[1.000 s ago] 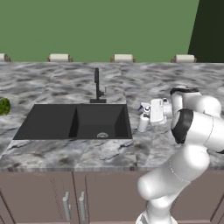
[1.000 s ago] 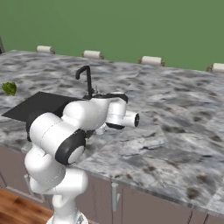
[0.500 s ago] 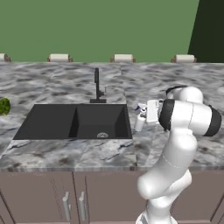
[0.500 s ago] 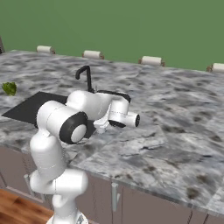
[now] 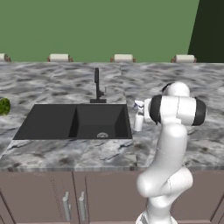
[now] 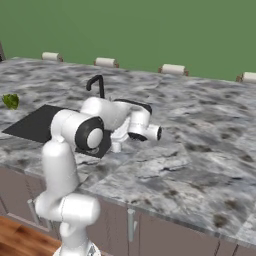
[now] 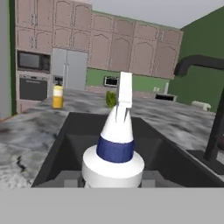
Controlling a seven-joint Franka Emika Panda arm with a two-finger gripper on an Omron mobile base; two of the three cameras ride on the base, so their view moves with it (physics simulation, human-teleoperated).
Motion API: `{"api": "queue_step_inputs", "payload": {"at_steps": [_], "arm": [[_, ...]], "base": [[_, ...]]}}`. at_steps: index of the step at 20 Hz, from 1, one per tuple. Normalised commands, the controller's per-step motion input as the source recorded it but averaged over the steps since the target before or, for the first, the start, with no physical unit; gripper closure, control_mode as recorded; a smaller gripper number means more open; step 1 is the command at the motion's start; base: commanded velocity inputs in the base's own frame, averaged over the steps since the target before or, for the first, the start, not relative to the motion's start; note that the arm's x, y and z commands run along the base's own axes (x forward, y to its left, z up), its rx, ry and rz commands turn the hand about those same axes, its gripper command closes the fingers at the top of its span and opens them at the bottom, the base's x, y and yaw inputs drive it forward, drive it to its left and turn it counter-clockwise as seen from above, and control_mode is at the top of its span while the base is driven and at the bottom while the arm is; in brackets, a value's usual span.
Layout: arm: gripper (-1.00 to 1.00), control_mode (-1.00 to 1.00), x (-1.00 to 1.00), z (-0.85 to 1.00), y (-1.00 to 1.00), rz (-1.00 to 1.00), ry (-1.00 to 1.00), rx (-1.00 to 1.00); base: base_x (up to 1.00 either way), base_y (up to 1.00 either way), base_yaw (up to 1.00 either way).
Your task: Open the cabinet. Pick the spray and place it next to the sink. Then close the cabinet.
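The spray [image 5: 138,120] is a small white bottle standing upright on the grey stone just right of the sink [image 5: 48,127]. My gripper [image 5: 140,107] reaches in from the right at the height of the spray's head and is shut on it. From the other side, the spray [image 6: 116,145] shows under the hand, with the gripper [image 6: 120,135] at the sink's [image 6: 30,125] near corner. In the hand view the spray [image 7: 114,148], with its blue collar, stands close up in front of the black basin [image 7: 61,144]. The cabinet is in view.
The thin black faucet [image 5: 97,87] rises behind the sink. A green vegetable [image 5: 3,106] lies at the counter's far left. Brown doors with bar handles [image 5: 65,205] run under the counter. Open stone stretches to the right of the arm [image 6: 200,140].
The hand has shifted the spray slightly left on the counter beside the sink. The arm's elbow has swung upright above the base.
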Motion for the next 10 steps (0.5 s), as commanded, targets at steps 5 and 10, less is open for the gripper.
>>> {"api": "queue_step_inputs", "payload": {"at_steps": [5,10], "arm": [[1.0,-1.0,0.2,-0.34,-0.04,0.05,0.03,0.0],[1.0,-1.0,0.0,-0.47,-0.1,0.05,0.0,0.0]], "base": [[0.0,0.0,0.0],[0.0,0.0,0.0]]}}
